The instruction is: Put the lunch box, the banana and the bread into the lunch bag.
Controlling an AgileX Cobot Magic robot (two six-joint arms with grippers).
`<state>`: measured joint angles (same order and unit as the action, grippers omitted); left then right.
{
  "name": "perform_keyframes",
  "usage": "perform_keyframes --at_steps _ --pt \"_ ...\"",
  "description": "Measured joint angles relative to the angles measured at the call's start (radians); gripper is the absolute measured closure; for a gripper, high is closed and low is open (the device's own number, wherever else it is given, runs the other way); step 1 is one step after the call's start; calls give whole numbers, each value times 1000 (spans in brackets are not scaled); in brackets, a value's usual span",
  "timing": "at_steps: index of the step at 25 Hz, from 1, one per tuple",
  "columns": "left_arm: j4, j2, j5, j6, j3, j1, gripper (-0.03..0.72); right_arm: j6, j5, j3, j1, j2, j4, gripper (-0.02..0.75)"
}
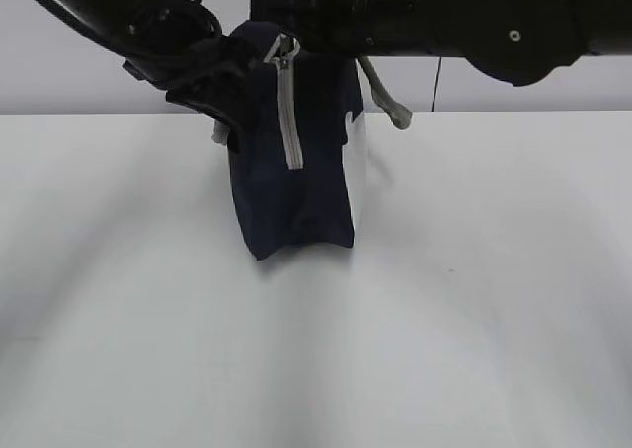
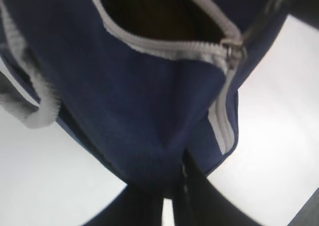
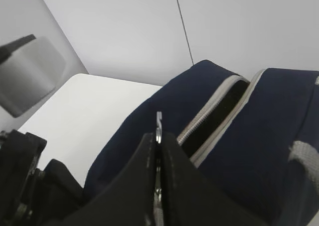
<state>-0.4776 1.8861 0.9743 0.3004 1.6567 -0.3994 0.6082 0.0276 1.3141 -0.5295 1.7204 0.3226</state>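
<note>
The navy lunch bag (image 1: 306,182) stands upright in the middle of the white table, its grey zipper (image 1: 291,122) running down the near end. In the left wrist view my left gripper (image 2: 172,186) is shut on a fold of the bag's (image 2: 149,101) navy fabric, below the partly open zipper mouth (image 2: 149,12). My right gripper (image 3: 158,139) is shut on the metal zipper pull (image 3: 158,122) at the bag's (image 3: 259,151) top. Both arms meet above the bag in the exterior view. The inside looks dark. The lunch box, banana and bread are out of view.
The white table (image 1: 474,300) spreads out around the bag, with a pale wall behind it. A grey strap handle (image 1: 390,101) hangs off the bag's far right side, and another (image 2: 35,101) off its left.
</note>
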Motion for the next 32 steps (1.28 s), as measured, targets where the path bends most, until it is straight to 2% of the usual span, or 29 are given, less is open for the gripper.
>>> perform_keyframes --at_steps 7,18,32 --pt "99 0 48 149 2 0 690 8 0 0 -2 0 0 738" --pt "162 0 208 165 59 0 690 10 -4 34 11 0 67 738" --pt "187 -2 225 192 60 -2 691 10 -2 56 67 45 103 738"
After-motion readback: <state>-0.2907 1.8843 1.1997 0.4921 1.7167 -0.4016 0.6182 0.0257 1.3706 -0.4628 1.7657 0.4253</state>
